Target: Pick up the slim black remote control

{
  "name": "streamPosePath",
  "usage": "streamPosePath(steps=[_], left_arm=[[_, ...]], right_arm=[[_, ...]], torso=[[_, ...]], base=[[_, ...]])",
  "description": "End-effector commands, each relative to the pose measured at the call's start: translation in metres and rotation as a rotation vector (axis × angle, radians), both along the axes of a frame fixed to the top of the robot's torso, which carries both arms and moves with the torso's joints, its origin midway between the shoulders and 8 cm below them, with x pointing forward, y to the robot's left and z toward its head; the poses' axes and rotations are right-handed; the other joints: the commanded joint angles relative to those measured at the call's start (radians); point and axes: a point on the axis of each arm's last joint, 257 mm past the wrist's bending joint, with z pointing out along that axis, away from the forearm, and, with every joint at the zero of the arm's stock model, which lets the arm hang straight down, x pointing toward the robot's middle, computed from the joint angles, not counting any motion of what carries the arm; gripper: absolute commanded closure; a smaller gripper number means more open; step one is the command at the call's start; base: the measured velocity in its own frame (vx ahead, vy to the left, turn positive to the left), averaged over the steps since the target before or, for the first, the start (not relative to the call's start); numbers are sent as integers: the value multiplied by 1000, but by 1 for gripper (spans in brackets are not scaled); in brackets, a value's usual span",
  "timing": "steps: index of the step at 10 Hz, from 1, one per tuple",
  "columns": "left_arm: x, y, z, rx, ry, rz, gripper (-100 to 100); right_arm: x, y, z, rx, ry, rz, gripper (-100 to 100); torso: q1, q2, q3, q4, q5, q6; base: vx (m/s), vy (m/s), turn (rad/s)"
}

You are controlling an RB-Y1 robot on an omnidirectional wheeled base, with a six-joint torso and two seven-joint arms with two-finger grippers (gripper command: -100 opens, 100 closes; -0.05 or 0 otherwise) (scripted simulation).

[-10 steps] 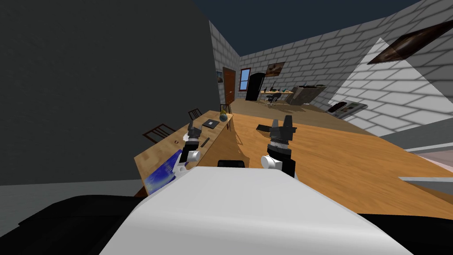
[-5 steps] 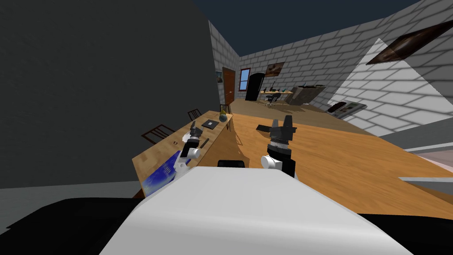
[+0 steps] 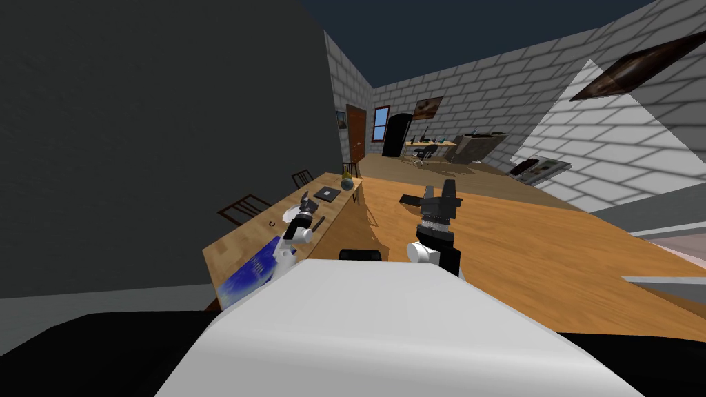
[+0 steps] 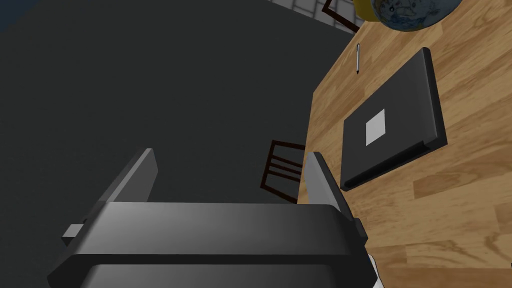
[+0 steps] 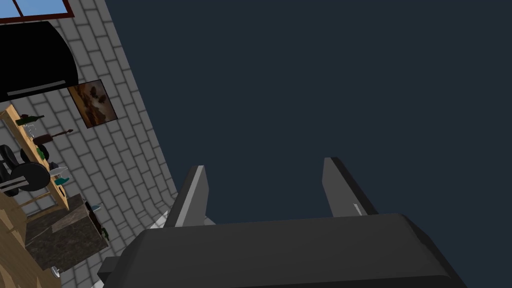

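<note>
While left tool (image 4: 229, 155) gapes wide — remote (image 3: 318, 223) tiny (barely discernible), globe (image 4: 407, 10) cropped, right tool (image 5: 266, 164) wide.

1. The head camera looked slightly down and forward, rolled, with the worktop (image 3: 241, 241) to its left.
2. The left wrist camera sat close over that worktop, facing along the left claw (image 4: 230, 155). Both views shared the dark slab (image 4: 405, 100) and the globe (image 4: 410, 10).
3. The right wrist camera faced up at the ceiling (image 5: 325, 75) and the far brick wall (image 5: 125, 150).
</note>
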Motion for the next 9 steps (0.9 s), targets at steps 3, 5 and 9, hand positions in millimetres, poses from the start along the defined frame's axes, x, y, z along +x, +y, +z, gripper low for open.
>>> streamPosePath(steps=[3,5,9], left_arm=[[16,13,-40,-75,132,5,-100],[21,19,-59,-110,193,9,-100],[28,30,-98,-182,323,24,-100]], right_arm=[[0,0,0,0,0,0,0],[0,0,0,0,0,0,0],[0,0,0,0,0,0,0]], torso=[[0,0,0,0,0,0],[0,0,0,0,0,0],[1,0,0,0,0,0]], base=[[34,-4,-1],[31,-7,2],[33,-2,5]])
